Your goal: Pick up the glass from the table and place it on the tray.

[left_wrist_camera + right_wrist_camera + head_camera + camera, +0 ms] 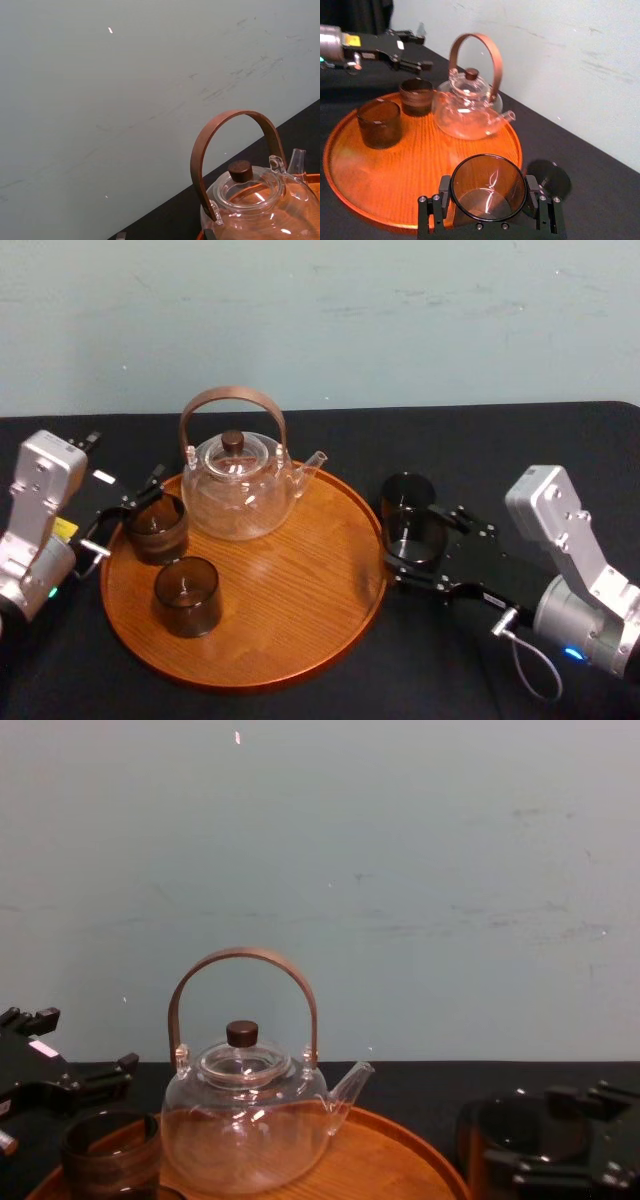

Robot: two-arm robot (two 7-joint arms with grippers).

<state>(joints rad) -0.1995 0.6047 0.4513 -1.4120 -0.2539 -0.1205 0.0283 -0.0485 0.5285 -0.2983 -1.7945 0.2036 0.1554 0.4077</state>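
Note:
A dark smoky glass [407, 502] [488, 172] sits between the fingers of my right gripper [410, 535] [488, 192], which is shut on it with both fingers touching its sides. It hangs just off the right rim of the round wooden tray [300, 580] [420, 165], slightly above the black table [520, 440], where its shadow falls. In the chest view the glass [505, 1130] and right gripper [585, 1145] show at the lower right. My left gripper [125, 510] [402, 50] stands open at the tray's left edge, holding nothing.
A clear glass teapot [240, 490] [467, 107] with a brown hoop handle stands at the tray's back. Two more dark glasses [155, 527] [187, 595] stand on the tray's left half; the left gripper is beside the rear one. The tray's right half is bare wood.

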